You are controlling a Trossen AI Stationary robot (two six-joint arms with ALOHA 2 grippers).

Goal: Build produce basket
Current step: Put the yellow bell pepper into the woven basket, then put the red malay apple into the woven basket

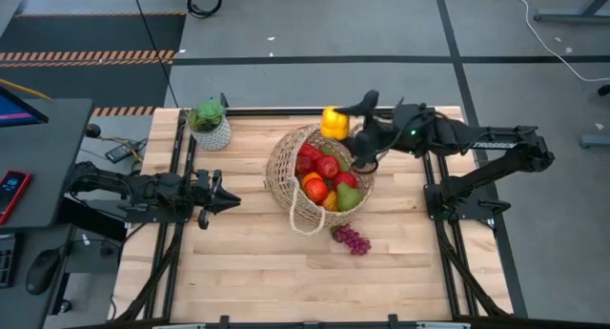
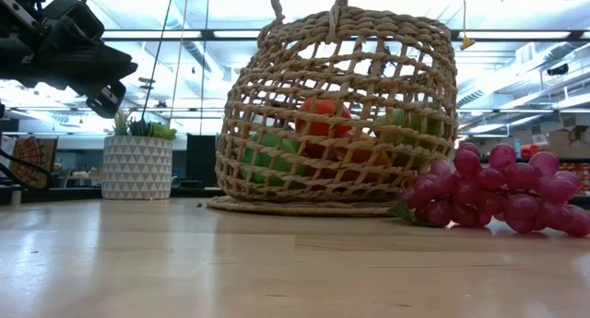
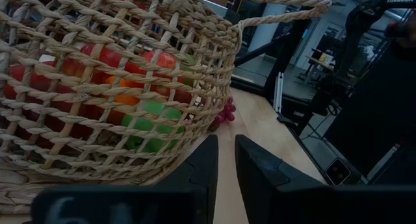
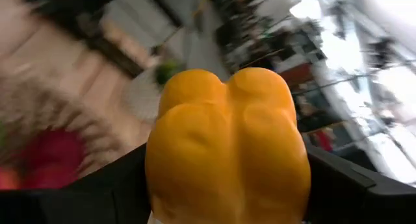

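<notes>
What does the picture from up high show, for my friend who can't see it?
The right gripper holds a yellow pepper over the far rim of a round wicker basket already full of red and green fruit. Purple grapes lie on the wooden table beside the basket, a potted plant stands nearby, and the left gripper waits.

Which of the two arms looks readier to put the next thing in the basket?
The right. Its gripper already grips the yellow pepper at the basket rim, while the left gripper hangs apart, slightly open and holding nothing.

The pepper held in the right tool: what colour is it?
Yellow pepper; clearest in the right wrist view, gripped by the right tool.
</notes>
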